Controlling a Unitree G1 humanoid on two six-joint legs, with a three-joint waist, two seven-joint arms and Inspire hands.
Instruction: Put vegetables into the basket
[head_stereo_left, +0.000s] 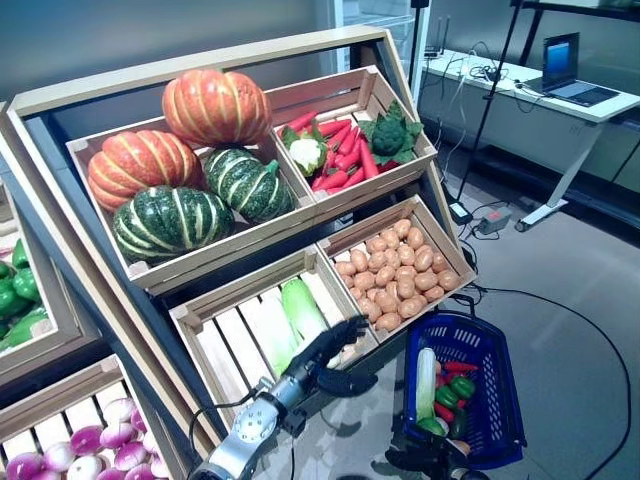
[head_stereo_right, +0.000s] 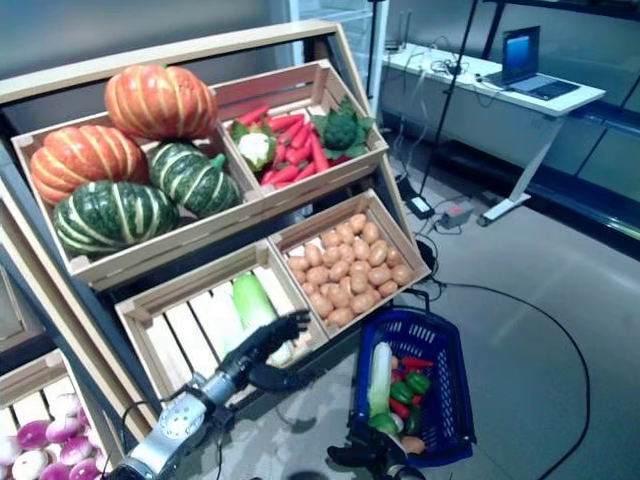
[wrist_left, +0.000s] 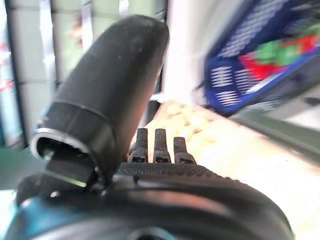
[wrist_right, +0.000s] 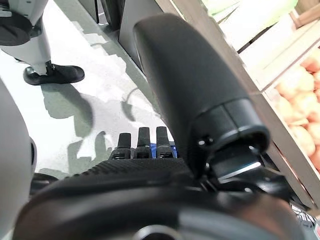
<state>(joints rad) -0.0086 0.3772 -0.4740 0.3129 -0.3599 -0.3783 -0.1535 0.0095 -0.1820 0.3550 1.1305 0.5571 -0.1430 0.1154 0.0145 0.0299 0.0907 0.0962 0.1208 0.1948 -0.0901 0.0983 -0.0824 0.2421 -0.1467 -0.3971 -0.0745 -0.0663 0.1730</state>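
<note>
Left eye view: reaching up with the dark left hand (head_stereo_left: 330, 352), fingers stretched out long and thumb sticking out to the side, holding nothing. Pointing the fingertips past the long pale green cabbage (head_stereo_left: 303, 308), at the near corner of the potato crate, too close to tell whether touching or just beside. Keeping the hand spread wide, most likely to fit around such a fat vegetable.

Finding that cabbage lying down the slope of the slatted wooden crate (head_stereo_left: 200, 330), resting low against the front board, so sitting easy to reach from below. Passing by the small brown potatoes (head_stereo_left: 400, 265) heaped in the next crate.

Looking down by the floor, near the bottom of the shelf: waiting there with the blue plastic basket (head_stereo_left: 500, 400), mouth up, near the right hand, probably to make the drop short. Already carrying a long white and green vegetable (head_stereo_left: 426, 380), some red peppers (head_stereo_left: 458, 367) and some green peppers (head_stereo_left: 455, 392).

Showing the dark right hand (head_stereo_right: 365, 457) at the near end of the basket, maybe holding it up, though not showing clearly enough to tell whether curled or straight.

Needing next, as a guess: closing around the cabbage, lifting it out and carrying it over the basket.
</note>
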